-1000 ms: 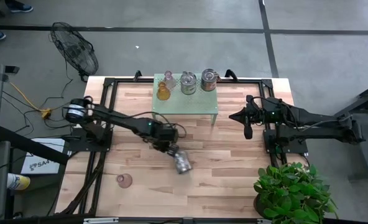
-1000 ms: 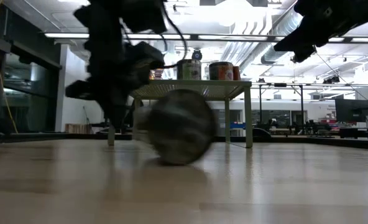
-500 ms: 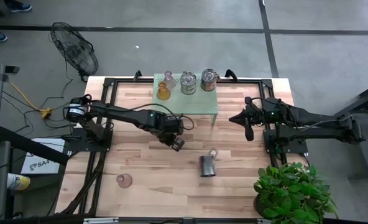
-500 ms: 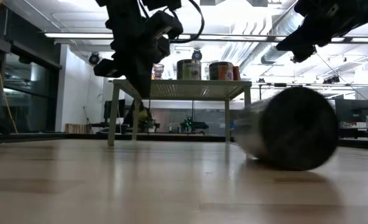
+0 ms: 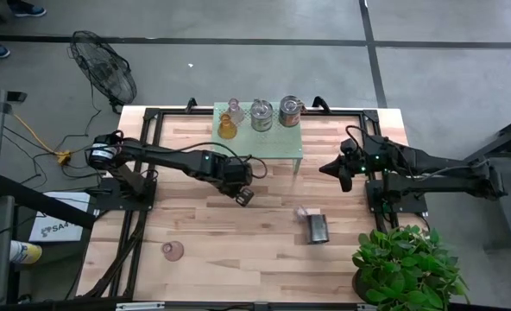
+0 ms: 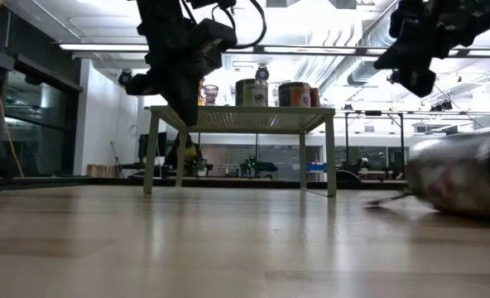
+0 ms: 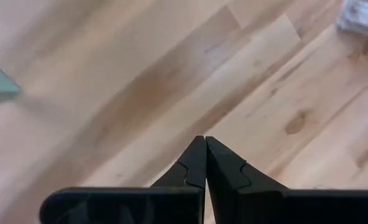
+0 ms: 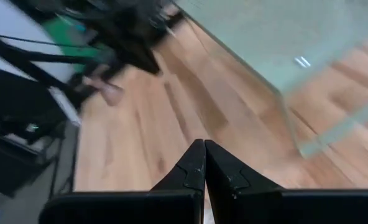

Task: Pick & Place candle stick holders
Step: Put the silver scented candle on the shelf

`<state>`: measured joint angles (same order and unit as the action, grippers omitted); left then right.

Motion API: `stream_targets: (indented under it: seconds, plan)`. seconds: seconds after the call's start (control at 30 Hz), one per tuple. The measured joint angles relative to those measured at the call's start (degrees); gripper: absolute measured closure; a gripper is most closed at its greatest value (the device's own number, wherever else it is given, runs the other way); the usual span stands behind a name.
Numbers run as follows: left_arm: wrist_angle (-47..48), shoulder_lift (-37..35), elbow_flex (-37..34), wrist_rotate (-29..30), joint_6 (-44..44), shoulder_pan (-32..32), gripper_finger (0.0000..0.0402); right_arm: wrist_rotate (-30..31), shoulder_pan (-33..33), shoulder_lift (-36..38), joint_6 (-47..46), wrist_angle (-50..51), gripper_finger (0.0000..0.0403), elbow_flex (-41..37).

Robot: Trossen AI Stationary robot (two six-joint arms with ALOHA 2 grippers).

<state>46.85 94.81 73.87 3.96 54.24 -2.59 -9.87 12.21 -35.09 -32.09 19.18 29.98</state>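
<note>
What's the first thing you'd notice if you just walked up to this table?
A silvery tin can lying on its side on the wooden table, toward the right arm's side near a leafy plant. Two glass candle stick holders and two more cans stand on the pale green stand at the table's far edge. The left end effector, fingers shut and empty, hangs over the table's middle.

The silvery tin can rolls across the table, from beside the left gripper a second ago to a spot nearer the potted plant, well apart from that gripper now. In the low view it passes from the middle to the far right edge. The left gripper, fingers pressed together, draws back toward the green stand and lifts. The right gripper shifts slightly inward and dips a little in the low view
</note>
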Motion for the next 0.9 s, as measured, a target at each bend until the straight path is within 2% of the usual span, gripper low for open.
stream_targets:
  seconds: [0.1, 0.2, 0.27, 0.47, 0.6, 0.9]
  plan:
    - [1.43, -1.61, 0.0, 3.29, -2.13, 0.0, 0.0401, 3.22, -0.05, -3.25, -0.5, 12.27, 0.0403, 5.4]
    - [2.27, -3.26, 0.0, 7.38, -4.46, 0.0, 0.0401, 10.68, -1.13, -8.33, -1.64, 27.49, 0.0403, 12.61]
    - [3.48, -4.29, 0.0, 10.15, -6.14, 0.0, 0.0401, 14.56, -1.8, -11.72, -5.62, 36.26, 0.0403, 17.62]
    - [7.3, -6.38, 0.0, 18.01, -12.05, 0.0, 0.0402, 15.26, -4.54, -20.76, -21.52, 55.94, 0.0403, 27.5]
    - [7.8, -6.62, 0.0, 22.18, -15.97, 0.01, 0.0402, 12.69, -8.6, -23.87, -30.88, 60.83, 0.0403, 28.86]
    - [7.23, -6.61, 0.0, 26.58, -23.4, 0.02, 0.0401, 5.68, -19.18, -24.68, -51.97, 59.51, 0.0403, 26.1]
